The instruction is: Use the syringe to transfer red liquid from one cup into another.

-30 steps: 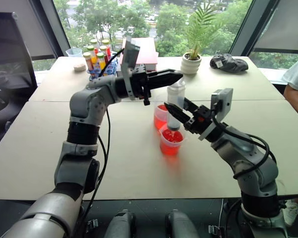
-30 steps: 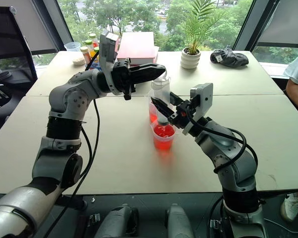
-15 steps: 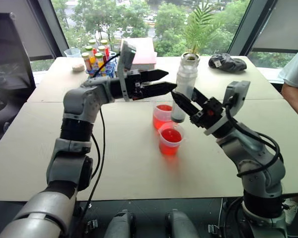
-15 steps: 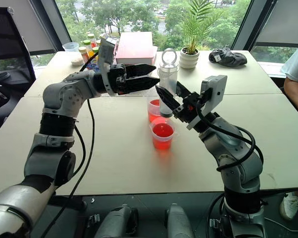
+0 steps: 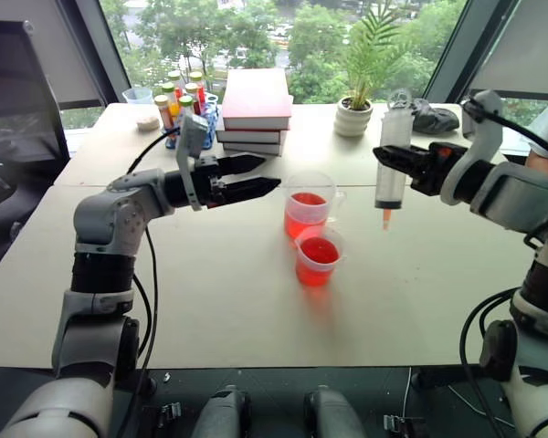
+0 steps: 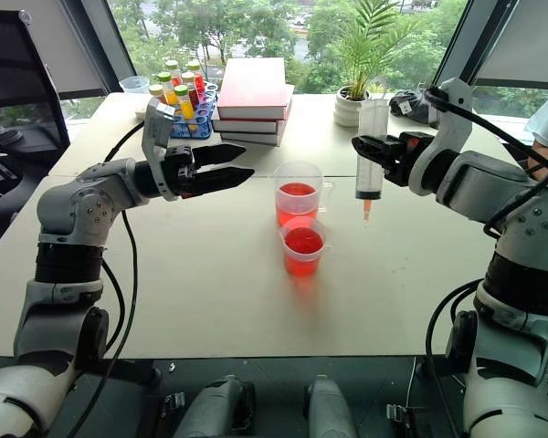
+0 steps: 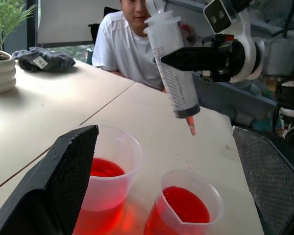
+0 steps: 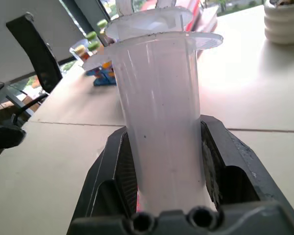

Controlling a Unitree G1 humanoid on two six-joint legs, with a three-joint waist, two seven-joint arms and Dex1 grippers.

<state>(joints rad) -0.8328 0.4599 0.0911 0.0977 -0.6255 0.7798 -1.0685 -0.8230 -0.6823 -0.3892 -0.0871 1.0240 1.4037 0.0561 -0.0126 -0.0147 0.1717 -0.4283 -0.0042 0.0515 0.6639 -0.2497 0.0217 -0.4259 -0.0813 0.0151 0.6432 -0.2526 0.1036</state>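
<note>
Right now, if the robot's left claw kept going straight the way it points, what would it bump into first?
Probably the taller cup of red liquid. The open left claw points at it, though it may sit a bit high and pass over the rim.

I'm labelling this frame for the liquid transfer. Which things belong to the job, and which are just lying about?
Job:
- large clear plastic syringe with orange tip, in right end effector
- taller clear handled cup of red liquid
- shorter clear cup

Lying about:
- stacked red books
- potted plant
- rack of coloured bottles
- dark cloth
</note>
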